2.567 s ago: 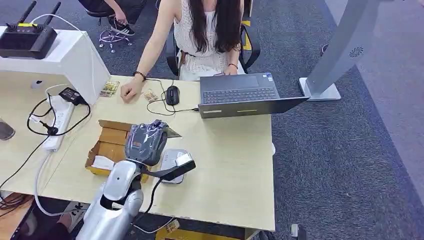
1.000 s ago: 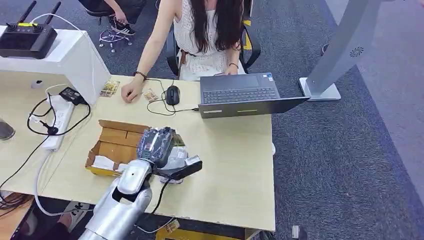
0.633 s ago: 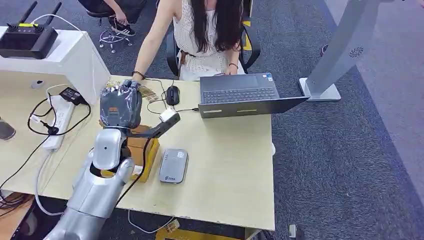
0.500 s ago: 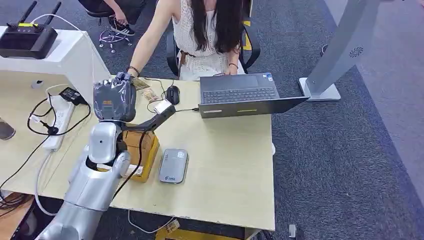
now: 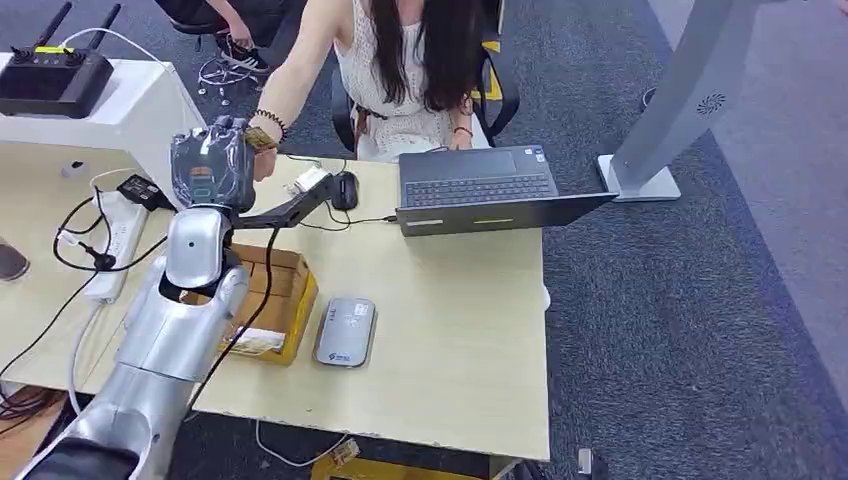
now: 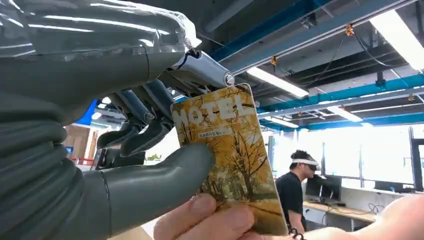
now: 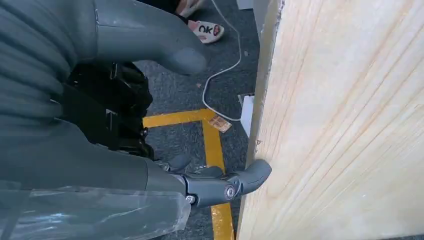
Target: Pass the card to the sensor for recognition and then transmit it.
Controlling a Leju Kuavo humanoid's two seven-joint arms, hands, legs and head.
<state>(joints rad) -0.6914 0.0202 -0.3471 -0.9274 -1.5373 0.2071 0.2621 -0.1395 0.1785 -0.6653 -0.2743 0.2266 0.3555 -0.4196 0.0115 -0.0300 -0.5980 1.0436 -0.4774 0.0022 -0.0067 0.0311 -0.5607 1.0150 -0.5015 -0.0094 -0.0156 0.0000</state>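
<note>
Left hand (image 5: 212,165) raised over the far edge of the desk (image 5: 470,330), pinching the card (image 6: 227,150) between thumb and fingers (image 6: 140,107) — a yellow autumn-print card marked MOTEL. Person's hand (image 6: 210,222) gripping the same card at its other end. Card reader (image 5: 345,331) lying flat on the desk just beside the cardboard box (image 5: 285,290). Right hand (image 7: 150,165) hanging beside the desk edge, holding nothing, fingers apart. Laptop (image 5: 490,190) open at the far side.
</note>
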